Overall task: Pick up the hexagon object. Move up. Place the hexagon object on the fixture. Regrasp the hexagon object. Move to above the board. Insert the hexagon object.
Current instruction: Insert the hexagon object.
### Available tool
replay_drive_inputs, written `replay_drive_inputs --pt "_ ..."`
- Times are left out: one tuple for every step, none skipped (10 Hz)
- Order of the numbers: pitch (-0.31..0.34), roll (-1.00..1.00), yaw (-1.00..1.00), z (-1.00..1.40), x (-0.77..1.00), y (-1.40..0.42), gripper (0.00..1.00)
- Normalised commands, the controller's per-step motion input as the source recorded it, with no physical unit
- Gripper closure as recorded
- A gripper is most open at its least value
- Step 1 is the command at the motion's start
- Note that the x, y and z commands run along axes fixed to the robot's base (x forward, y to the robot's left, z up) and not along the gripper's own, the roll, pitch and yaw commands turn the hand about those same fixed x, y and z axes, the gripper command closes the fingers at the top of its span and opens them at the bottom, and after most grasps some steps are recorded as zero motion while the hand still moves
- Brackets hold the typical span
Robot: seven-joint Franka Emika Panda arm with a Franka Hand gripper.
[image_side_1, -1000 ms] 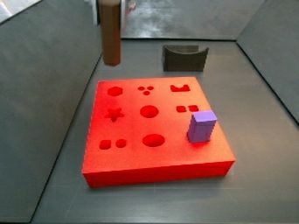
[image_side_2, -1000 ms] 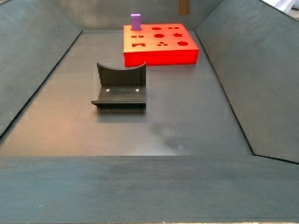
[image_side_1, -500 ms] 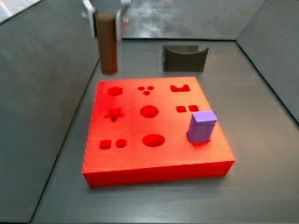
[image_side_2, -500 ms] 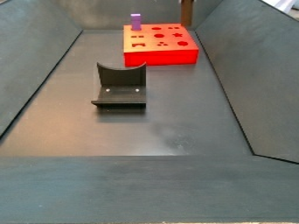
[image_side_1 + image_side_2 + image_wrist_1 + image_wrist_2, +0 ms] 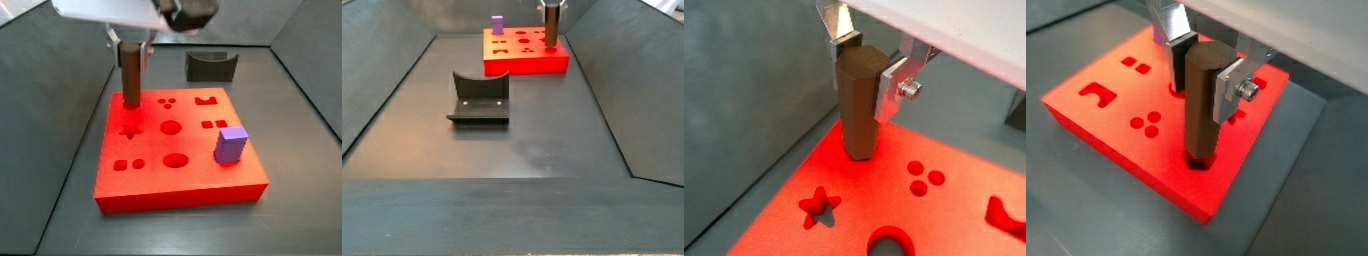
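Note:
The hexagon object, a slim brown peg, hangs upright with my gripper shut on its upper part. Both wrist views show the silver fingers clamped on the peg. Its lower end is just above the red board's hexagon cut-out in a far corner. In a side view the peg hangs just above the board. The fixture stands off the board with nothing on it.
A purple block stands upright on the board, at the side away from the peg. A star cut-out and three small round holes lie close to the peg. Grey walls enclose the floor.
The gripper has come down with the peg, almost straight, to just above the hexagon cut-out. The arm's body now shows in a side view.

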Motion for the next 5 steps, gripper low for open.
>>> replay_drive_inputs --pt "0.054 0.0 -0.54 -0.85 0.08 0.0 1.0" --pt "0.031 0.0 -0.6 -0.9 0.0 0.0 1.0" --pt "0.02 -0.03 -0.49 -0.99 -0.27 0.05 1.0" --pt "0.0 -0.08 -0.48 -1.0 -0.31 0.09 1.0" --pt "-0.037 -0.09 -0.39 -0.93 -0.07 0.15 1.0"
